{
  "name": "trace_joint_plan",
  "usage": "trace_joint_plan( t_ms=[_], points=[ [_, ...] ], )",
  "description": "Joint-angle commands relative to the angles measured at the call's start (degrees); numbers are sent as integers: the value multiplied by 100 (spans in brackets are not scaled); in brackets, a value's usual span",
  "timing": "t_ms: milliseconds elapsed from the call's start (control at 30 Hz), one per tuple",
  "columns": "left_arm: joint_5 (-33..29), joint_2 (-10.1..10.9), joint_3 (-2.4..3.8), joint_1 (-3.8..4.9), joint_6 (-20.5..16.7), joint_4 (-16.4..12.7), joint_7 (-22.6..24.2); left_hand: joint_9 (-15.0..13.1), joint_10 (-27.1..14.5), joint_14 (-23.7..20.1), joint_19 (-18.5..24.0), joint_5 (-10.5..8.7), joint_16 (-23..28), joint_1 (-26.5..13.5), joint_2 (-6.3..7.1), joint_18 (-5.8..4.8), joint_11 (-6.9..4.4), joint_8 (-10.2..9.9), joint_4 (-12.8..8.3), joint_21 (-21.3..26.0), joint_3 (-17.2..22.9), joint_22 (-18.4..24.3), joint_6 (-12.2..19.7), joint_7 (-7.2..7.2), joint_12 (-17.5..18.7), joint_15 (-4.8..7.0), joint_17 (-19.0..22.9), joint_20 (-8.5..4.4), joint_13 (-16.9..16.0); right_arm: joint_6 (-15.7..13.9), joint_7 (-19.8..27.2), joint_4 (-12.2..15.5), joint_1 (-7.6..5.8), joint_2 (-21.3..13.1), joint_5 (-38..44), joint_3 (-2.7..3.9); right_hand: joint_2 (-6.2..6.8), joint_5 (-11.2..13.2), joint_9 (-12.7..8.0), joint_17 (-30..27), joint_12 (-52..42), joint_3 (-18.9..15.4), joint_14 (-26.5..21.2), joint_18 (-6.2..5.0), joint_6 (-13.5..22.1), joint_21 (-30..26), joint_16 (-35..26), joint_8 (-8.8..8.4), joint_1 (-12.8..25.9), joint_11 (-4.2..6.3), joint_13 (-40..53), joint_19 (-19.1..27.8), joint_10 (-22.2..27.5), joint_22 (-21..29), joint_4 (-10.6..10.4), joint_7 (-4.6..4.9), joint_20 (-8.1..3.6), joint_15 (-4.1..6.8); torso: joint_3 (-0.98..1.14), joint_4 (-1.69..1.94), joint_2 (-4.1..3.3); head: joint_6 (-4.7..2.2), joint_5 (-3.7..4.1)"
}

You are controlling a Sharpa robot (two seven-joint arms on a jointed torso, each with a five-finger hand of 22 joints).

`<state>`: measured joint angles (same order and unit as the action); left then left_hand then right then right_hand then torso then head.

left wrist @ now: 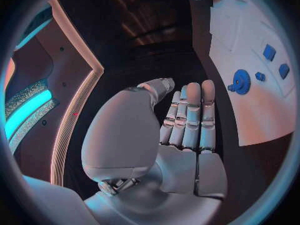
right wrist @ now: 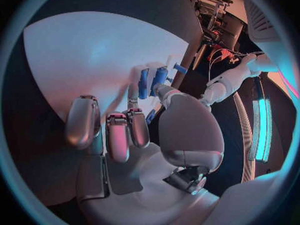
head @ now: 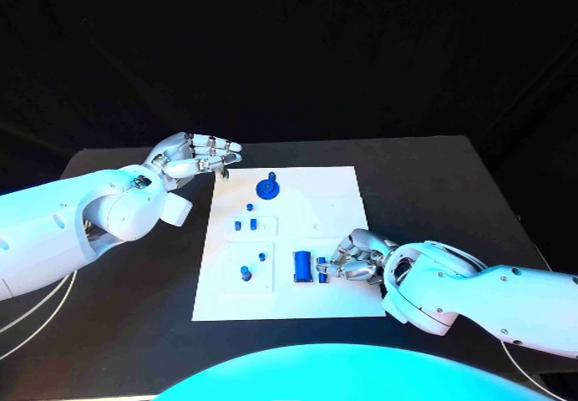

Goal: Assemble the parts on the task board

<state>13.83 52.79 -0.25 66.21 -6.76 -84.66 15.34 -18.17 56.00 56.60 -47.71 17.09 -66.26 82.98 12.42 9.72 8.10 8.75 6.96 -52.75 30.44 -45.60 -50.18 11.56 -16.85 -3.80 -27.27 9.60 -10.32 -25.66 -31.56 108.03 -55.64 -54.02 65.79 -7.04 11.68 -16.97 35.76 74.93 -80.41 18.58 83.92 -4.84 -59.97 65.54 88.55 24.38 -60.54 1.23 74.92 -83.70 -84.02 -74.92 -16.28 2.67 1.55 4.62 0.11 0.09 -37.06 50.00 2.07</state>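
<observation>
Task board [head: 325, 188]: white plate at the middle of the black table [head: 120, 334], long sides running from the near edge toward the far edge.

Gear-shaped blue part [head: 271, 187]: on the board near its far left corner; also seen in the left wrist view [left wrist: 241, 81], lying flat on the white surface.

Small blue parts [head: 252, 223]: a few short pieces along the board's left half, between the gear and the near edge; one small peg [head: 245, 272] sits nearer the near left corner.

Blue block part [head: 304, 266]: near the middle of the board's near half, just beside the right hand's fingertips; in the right wrist view [right wrist: 160, 78] it lies at the tips of the thumb and a finger. Whether the hand grips it or only touches it cannot be told.

Right hand [head: 352, 259]: over the board's near right area, fingers curled inward and close together toward the block.

Left hand [head: 193, 155]: off the board, above the table just beside the board's far left corner; fingers nearly straight, holding nothing.
</observation>
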Motion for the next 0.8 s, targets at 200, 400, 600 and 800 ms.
trace_joint_plan(
  t_ms=[200,400,600,800],
  points=[
    [10,-11,4,3,22,-4,28,8,-26,-31,33,5,-33,-57,-15,78,-6,24,39,32,2,7,8,-3,-38,-13,5,-5,-6,45,62,-39,5,-7,263,1,-252,721,-25,1127,16,235,533,78,-12,-61,8,-68,-796,39,882,-61,-227,-952,121,-17,-11,32,10,-3,2,0,2],
    [10,-13,4,3,23,3,27,10,-29,-33,31,8,-35,-59,-24,78,-6,24,45,36,8,9,14,-1,-43,-13,7,-5,-7,-217,603,-27,5,-45,332,1,-93,723,-41,1120,44,154,531,73,24,-118,5,-105,-724,8,867,-53,-213,-946,-1,23,0,11,12,4,-5,0,-10],
    [10,-13,4,3,14,4,30,10,-30,-33,31,9,-36,-61,-32,78,-5,25,49,37,12,9,15,0,-46,-14,7,-5,-7,-254,1246,-19,5,-159,606,1,-31,1164,-118,1118,139,16,530,67,202,-192,3,-267,-841,-78,813,-36,-155,-937,9,121,54,-58,5,3,-7,0,-15],
    [10,-14,4,3,9,-1,42,10,-32,-34,30,9,-37,-63,-39,78,-5,26,53,39,16,10,15,0,-49,-14,8,-4,-7,-318,1535,-31,7,-232,894,0,-1,1172,-288,1099,258,-76,525,54,508,-323,-4,-609,-1283,-227,742,-5,-65,-916,42,298,150,-182,6,-2,-2,0,-10]
  ],
)
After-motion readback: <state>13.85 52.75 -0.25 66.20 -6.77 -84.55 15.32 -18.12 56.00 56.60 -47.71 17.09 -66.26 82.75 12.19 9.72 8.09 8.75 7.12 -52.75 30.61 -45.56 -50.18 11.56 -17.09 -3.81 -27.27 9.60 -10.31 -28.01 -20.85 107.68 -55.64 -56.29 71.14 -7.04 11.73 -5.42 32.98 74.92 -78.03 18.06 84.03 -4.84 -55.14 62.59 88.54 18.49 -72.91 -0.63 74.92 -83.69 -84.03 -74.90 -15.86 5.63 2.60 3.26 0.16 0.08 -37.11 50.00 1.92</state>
